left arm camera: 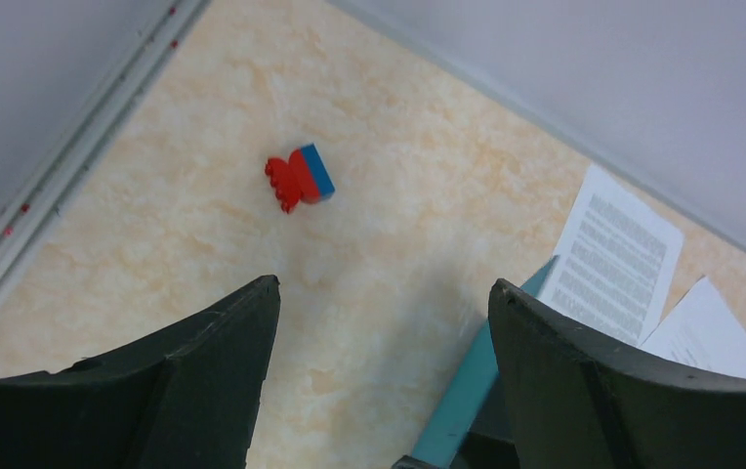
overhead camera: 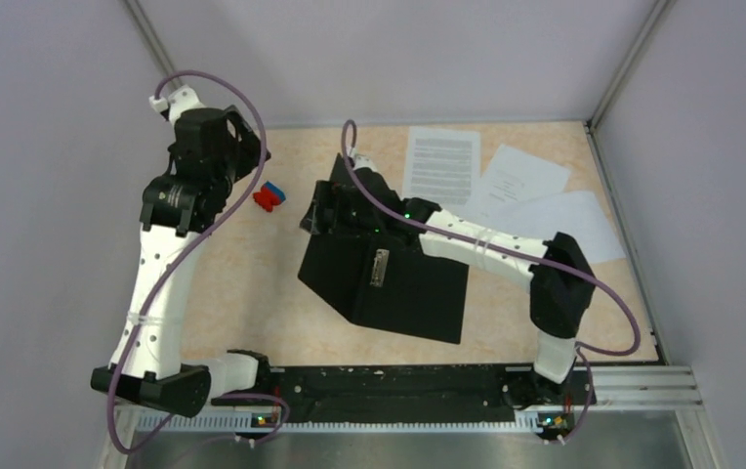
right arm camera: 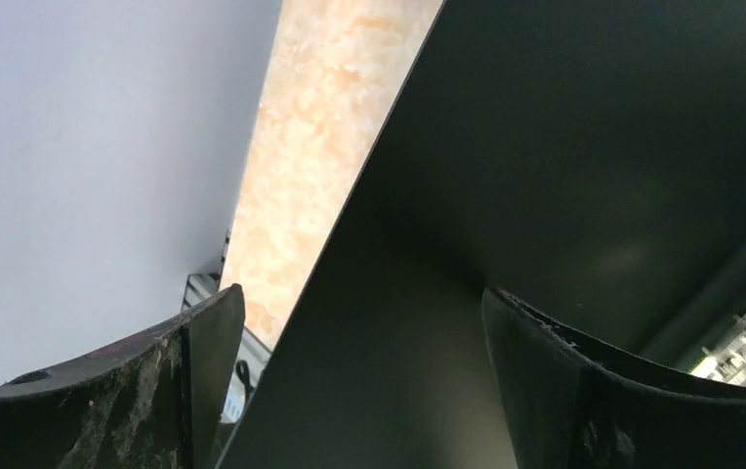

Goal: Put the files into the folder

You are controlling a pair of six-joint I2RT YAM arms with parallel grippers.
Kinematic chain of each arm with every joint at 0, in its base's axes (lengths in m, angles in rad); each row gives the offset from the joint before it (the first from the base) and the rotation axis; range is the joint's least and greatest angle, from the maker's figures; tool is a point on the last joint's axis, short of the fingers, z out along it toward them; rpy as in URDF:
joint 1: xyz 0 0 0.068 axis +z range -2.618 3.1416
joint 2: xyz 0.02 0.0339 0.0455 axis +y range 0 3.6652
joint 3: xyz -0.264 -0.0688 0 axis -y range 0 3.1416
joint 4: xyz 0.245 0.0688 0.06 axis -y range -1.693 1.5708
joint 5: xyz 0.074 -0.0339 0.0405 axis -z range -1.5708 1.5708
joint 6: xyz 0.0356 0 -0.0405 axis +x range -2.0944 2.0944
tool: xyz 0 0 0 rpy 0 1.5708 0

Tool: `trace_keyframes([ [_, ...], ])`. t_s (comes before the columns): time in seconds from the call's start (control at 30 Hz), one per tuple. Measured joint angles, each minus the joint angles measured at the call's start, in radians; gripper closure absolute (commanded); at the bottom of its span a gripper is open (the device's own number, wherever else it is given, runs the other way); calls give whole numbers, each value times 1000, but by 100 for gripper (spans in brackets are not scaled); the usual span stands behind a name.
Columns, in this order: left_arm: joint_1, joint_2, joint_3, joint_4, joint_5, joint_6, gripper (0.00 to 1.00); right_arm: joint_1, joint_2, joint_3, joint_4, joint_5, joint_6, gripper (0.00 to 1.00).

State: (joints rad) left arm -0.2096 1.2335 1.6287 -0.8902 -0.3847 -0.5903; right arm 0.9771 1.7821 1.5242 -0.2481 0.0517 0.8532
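The folder [overhead camera: 403, 283] lies open on the table [overhead camera: 242, 293], its left cover still raised, black inside up, with only its metal clip [overhead camera: 381, 268] inside. The three files [overhead camera: 441, 164] lie outside it, at the far right. The right gripper [right arm camera: 361, 293] gapes empty over the folder. The left gripper [left arm camera: 386, 286] hangs wide and empty near a red-and-blue block [left arm camera: 301, 176].

Table [overhead camera: 232, 283]: pale orange marbled top, carrying five loose items.
- Folder [overhead camera: 408, 288]: lying open near the middle, left cover still raised, black inside facing up, metal clip showing at the spine.
- Red-and-blue block [overhead camera: 269, 196]: sitting left of the folder's far corner, near it but apart.
- Printed sheet [overhead camera: 441, 164]: lying just beyond the folder, to the far right.
- Second sheet [overhead camera: 520, 181], nearly blank: lying tilted, farther right of the folder.
- Third sheet [overhead camera: 574, 223], nearly blank: lying farthest right of the folder, meeting the second.
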Motion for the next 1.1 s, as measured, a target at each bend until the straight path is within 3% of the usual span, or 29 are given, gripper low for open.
trace_keyframes([
  [0.23, 10, 14, 119, -8, -16, 43, 16, 72, 155, 89, 94, 12, -39, 7],
  [0.47, 12, 114, 140, -9, 99, 42, 17, 106, 258, -54, 253, 26, -39, 6],
  [0.63, 12, 166, 113, 21, 191, 34, 22, 106, 235, -187, 277, 64, -42, 7],
  [0.77, 7, 197, 33, 92, 278, 7, 25, 80, 82, -320, 215, 129, -41, 13],
  [0.9, -26, 290, -24, 138, 319, -16, 25, 4, -72, -337, 114, 212, -51, 31],
  [1.1, -60, 336, -237, 185, 328, -65, 25, -39, -74, -312, -26, 307, -77, 39],
])
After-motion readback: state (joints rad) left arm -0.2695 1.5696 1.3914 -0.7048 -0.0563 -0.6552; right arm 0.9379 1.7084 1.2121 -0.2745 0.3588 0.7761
